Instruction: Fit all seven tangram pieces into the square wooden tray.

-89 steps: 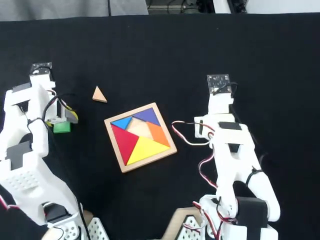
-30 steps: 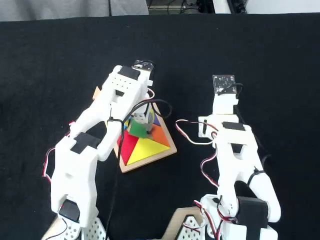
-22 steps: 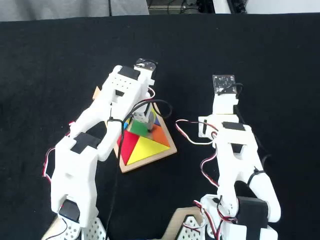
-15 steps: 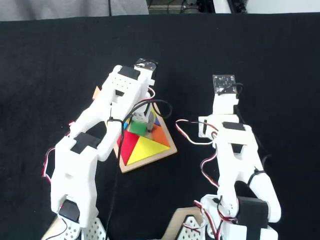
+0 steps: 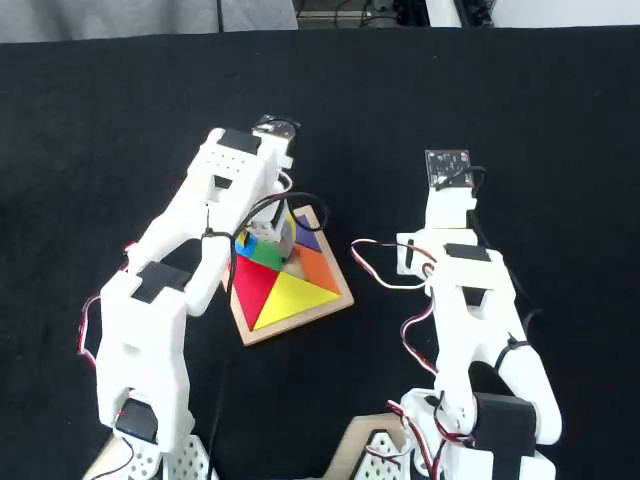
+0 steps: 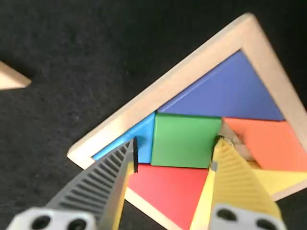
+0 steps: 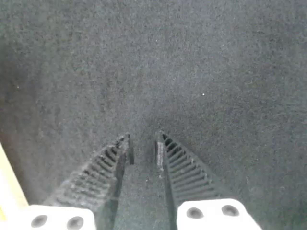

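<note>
The left hand (image 6: 176,146) hangs low over the square wooden tray (image 6: 158,91), its fingers apart and gripping nothing. They straddle the green square (image 6: 186,141), which lies flat in the tray. One fingertip is over the small blue triangle (image 6: 127,141), just clear of the square's edge; the other sits at the square's opposite edge, by the orange piece (image 6: 271,143).

Around the green square lie the big violet-blue triangle (image 6: 225,98), the red triangle (image 6: 168,184) and the yellow triangle (image 6: 283,179) — all inside the rim. One plain wooden triangle (image 6: 9,79) lies on the black bench, apart from the tray.

The right hand (image 7: 143,143) hovers over bare bench beside the tray — its fingers are slightly open, a small clear gap between them.
</note>
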{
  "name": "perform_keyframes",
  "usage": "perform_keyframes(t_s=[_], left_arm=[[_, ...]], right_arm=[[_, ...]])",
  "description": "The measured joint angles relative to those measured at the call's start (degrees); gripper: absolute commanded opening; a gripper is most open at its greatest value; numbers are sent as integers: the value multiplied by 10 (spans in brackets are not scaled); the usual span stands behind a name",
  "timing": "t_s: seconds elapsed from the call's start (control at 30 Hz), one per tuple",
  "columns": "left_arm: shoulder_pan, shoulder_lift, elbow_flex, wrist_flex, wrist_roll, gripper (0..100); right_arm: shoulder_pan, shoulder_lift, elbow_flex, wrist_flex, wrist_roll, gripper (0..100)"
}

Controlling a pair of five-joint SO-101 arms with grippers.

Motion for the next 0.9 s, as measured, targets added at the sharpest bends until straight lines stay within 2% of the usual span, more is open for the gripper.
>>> perform_keyframes(t_s=[0.37,0.53,0.7,0.8,0.9], left_arm=[[-2,0,6,-1,-25,260],[-15,-15,-13,27,-43,260],[-69,-64,-47,34,-140,260],[-124,-69,-62,-12,-204,260],[-175,-64,-64,-59,-217,260]], right_arm=[[0,0,0,0,0,86],[0,0,0,0,0,86],[0,0,0,0,0,86],[0,0,0,0,0,86],[0,0,0,0,0,86]])
